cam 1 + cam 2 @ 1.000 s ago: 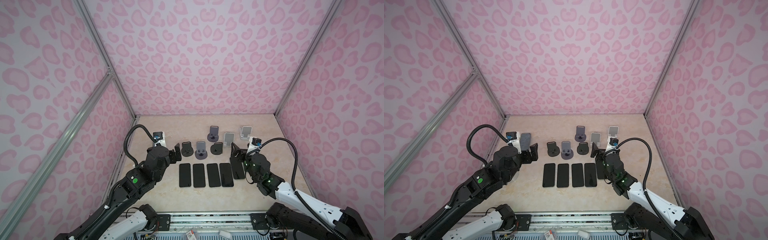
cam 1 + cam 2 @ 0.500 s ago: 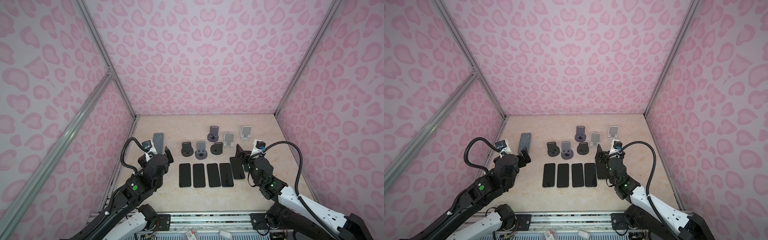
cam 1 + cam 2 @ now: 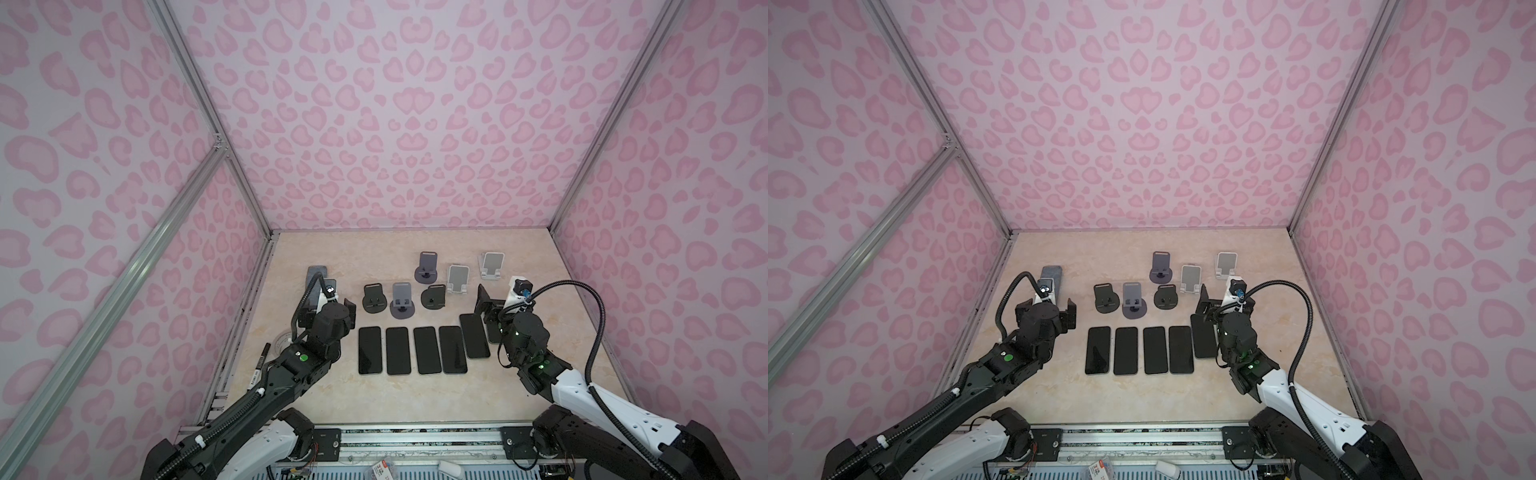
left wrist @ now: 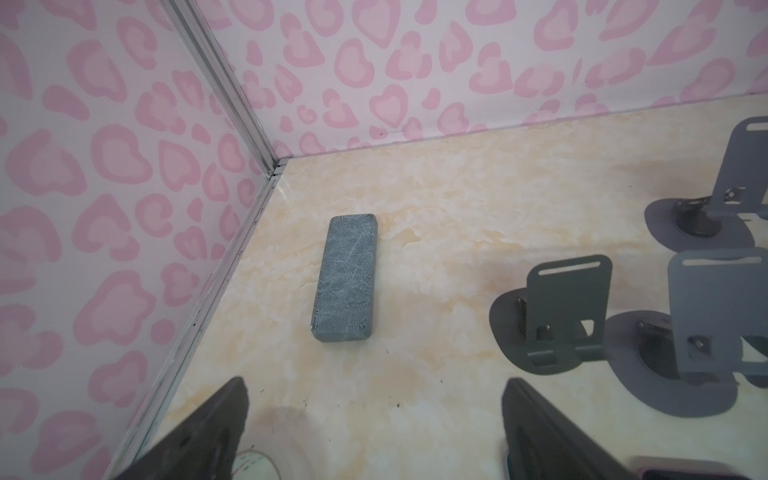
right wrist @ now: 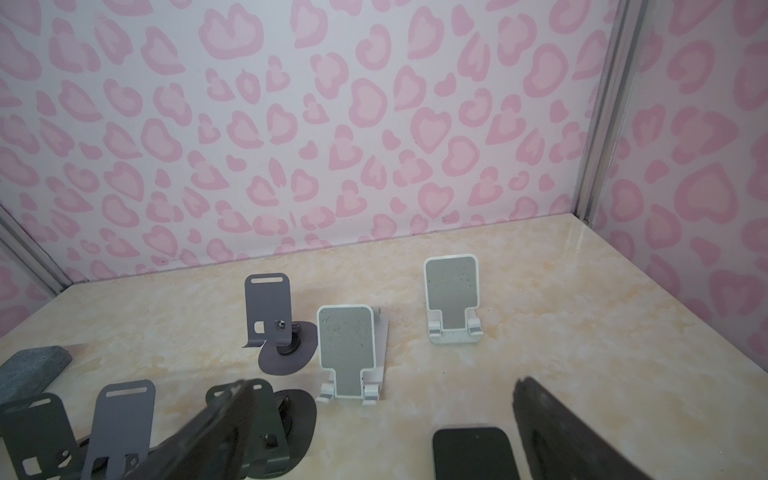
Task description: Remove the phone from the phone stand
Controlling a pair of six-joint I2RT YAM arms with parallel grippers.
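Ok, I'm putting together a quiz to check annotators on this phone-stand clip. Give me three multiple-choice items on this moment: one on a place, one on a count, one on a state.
1. Where is the grey block?
A. Flat on the table, close to the left wall
B. In the row of phones
C. Propped in a dark stand

2. How many white phone stands are there?
A. One
B. Two
C. Four

3. How do the black phones lie?
A. Propped in stands
B. Flat on the table
C. Clamped in the grippers

Key:
1 A: the left wrist view shows it lying by the foot of the wall.
2 B: both top views show just two, at the back right.
3 B: they lie side by side on the table, and no stand holds one.
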